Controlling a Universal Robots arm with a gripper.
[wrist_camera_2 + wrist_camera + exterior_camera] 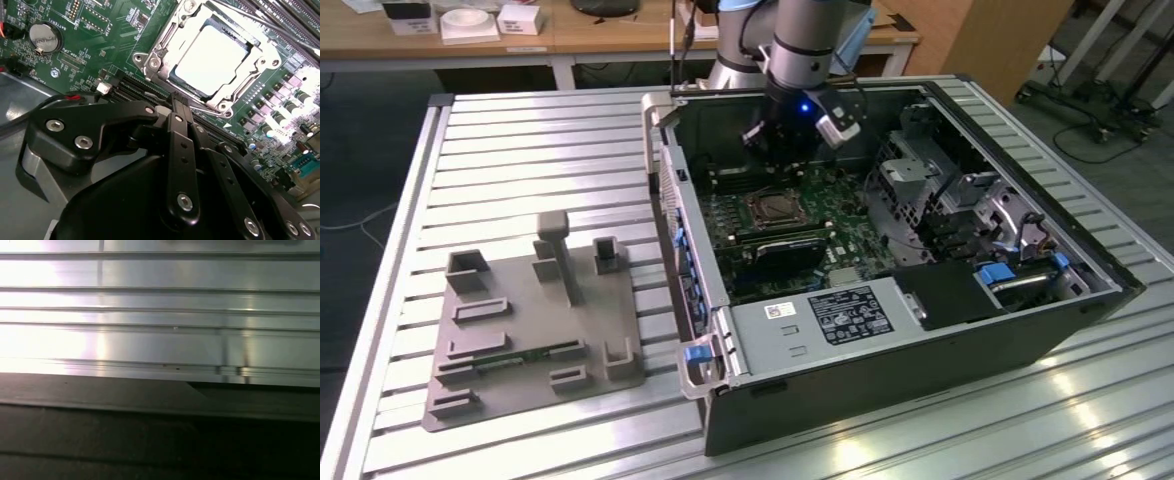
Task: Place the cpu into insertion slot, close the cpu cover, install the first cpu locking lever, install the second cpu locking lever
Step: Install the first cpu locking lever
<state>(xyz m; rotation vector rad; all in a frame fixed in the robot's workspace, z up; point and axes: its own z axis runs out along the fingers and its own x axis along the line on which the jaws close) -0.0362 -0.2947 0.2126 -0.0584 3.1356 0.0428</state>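
Observation:
The cpu, a pale silvery square, lies in the insertion slot on the green motherboard. The silver cpu cover lies flat around the chip, which shows through its window. A thin lever rod runs along one side of the socket; I cannot tell whether it is latched. In the second wrist view my black gripper is shut on nothing, its tips just short of the socket's edge. In the exterior view the gripper hangs inside the open computer case, above the socket.
The case lies open on a slatted metal table. Inside are a labelled grey power-supply box, drive cages and blue clips. A grey moulded fixture stands at the exterior view's left. A round coin battery sits near the socket.

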